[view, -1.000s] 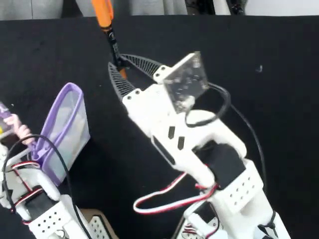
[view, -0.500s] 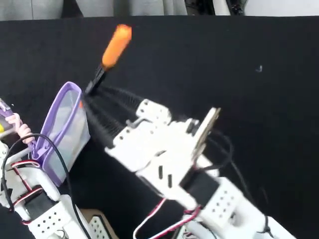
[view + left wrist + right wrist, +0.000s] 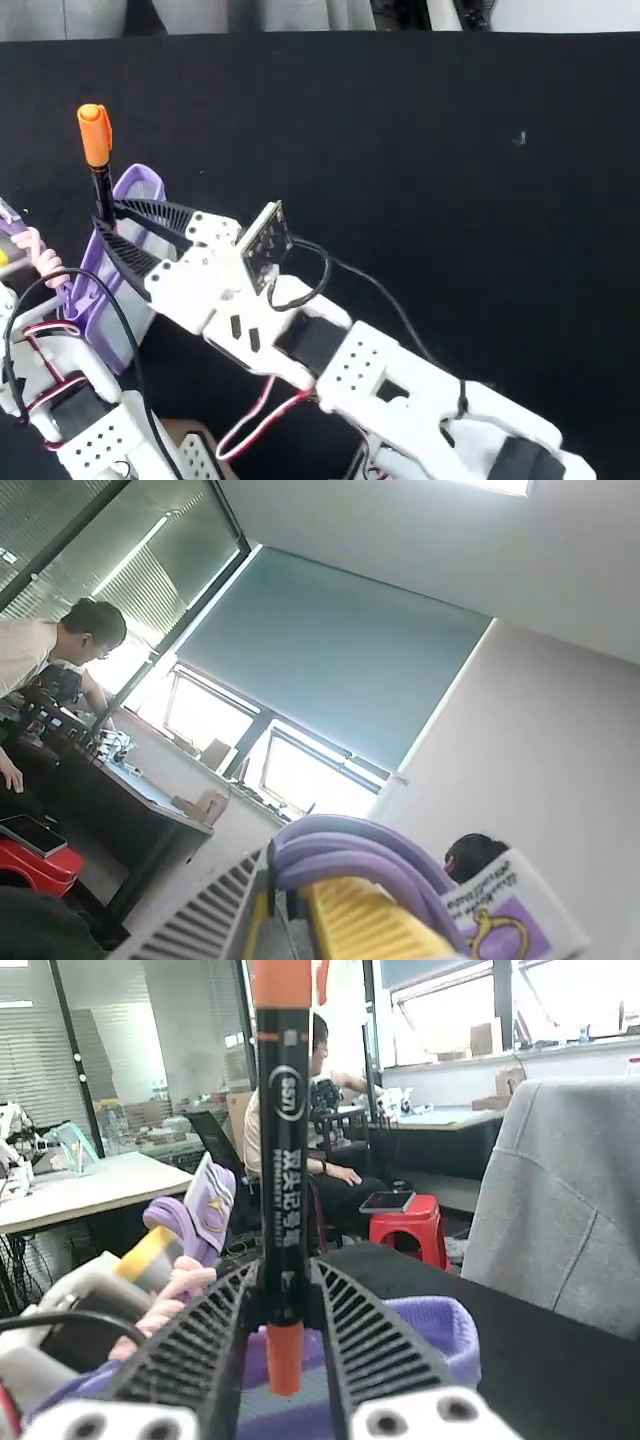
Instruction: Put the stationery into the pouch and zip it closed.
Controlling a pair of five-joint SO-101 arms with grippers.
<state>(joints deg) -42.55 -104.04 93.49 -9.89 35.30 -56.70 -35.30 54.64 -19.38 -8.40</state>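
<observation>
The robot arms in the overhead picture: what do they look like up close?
The right arm and left arm are blocky white plastic with black motors at the joints. Red-and-white wires and a black cable loop outside. The right hand has two black, ribbed, tapering fingers, with a small circuit board behind it.

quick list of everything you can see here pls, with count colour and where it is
marker: 1, black with orange cap, upright in the right hand, above the pouch's rim
pouch: 1, purple rim and clear side, mouth up at the table's left edge
fluffy piece: 1, pink, beside the pouch at the left edge
table: 1, black
stool: 1, red, in the room behind
right arm: 1, white, stretched across to the pouch
right hand: 1, black ribbed fingers, shut on the marker
left arm: 1, white, near left corner by the pouch
</observation>
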